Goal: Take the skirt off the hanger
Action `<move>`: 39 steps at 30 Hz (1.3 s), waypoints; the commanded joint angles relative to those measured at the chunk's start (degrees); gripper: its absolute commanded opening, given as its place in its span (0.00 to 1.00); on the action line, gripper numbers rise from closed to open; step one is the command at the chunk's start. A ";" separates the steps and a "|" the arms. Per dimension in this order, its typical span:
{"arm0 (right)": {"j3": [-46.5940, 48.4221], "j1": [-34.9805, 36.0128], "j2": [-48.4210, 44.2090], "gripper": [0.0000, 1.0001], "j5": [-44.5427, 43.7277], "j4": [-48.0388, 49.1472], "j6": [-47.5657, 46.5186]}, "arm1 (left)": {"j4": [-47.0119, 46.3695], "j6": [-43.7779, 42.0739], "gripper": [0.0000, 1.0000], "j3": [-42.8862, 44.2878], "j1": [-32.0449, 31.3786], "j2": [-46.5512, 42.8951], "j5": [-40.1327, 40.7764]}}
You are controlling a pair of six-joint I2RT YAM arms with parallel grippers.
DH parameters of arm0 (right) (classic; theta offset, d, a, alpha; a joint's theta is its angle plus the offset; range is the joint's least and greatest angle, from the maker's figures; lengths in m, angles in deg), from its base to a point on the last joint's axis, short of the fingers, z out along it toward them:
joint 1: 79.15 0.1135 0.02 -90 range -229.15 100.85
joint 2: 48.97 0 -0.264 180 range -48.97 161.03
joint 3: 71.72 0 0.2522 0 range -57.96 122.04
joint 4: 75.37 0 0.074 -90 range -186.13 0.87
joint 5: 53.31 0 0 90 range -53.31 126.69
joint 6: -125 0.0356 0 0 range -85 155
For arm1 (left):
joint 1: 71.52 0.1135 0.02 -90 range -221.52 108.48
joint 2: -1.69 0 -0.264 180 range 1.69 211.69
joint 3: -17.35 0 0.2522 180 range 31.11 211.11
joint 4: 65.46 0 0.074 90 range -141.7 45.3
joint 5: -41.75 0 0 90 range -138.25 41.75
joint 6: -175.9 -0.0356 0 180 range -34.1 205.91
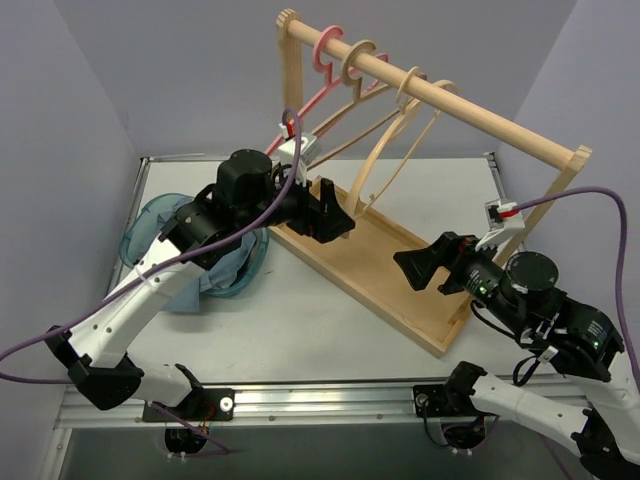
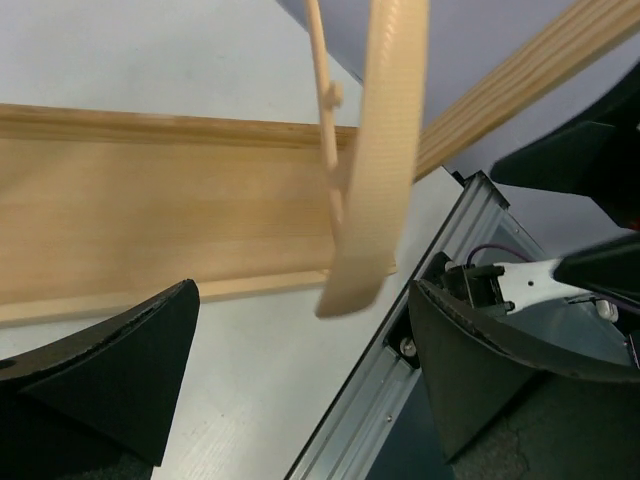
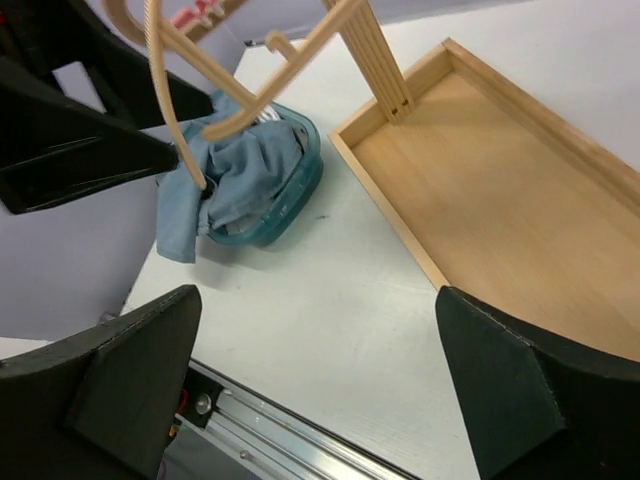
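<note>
A white table (image 1: 330,330) carries a wooden rack (image 1: 452,97), its rail slanting across the back over a shallow tray base (image 1: 395,275). Two robot arms reach in from the near edge.

The left arm (image 1: 150,290) stretches over a teal basket (image 1: 138,228) at the table's left side. The right arm (image 1: 560,320) angles in from the right toward the tray's near corner.

The skirt (image 1: 215,277), a pale blue garment, lies heaped in the basket, well apart from the rail. One fold spills over the basket's near rim onto the table. The right wrist view shows the same bundle (image 3: 235,170) crumpled inside the teal wall (image 3: 295,195).

One pink hanger (image 1: 322,97) and several beige hangers (image 1: 385,160) hang from the rail and lean down toward the tray.

The left gripper (image 1: 335,215) sits just beside the tray's left end. Its wrist camera shows the fingers (image 2: 130,370) spread wide with nothing clasped, and a beige hanger's tip (image 2: 375,200) dangling beyond them.

The right gripper (image 1: 420,268) hovers over the tray's near edge. Its fingers (image 3: 520,390) are also parted fully and hold nothing.
</note>
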 commanded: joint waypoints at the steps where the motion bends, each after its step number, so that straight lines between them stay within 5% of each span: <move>1: -3.35 -0.13 -1.42 1.00 0.96 2.38 0.62 | -9.25 1.42 0.94 -5.64 -0.91 -9.23 0.49; 8: -10.38 -0.13 -5.63 1.00 1.84 5.02 1.32 | -12.88 4.32 0.94 -20.85 -1.62 -27.24 4.97; 19: -21.28 -0.13 -14.42 1.00 0.61 9.07 3.79 | -13.40 9.16 0.94 -40.81 -1.71 -41.50 5.41; 39: -41.50 -0.22 -38.06 1.00 4.57 19.17 9.41 | -26.60 33.50 0.94 -75.18 -1.62 -76.74 1.63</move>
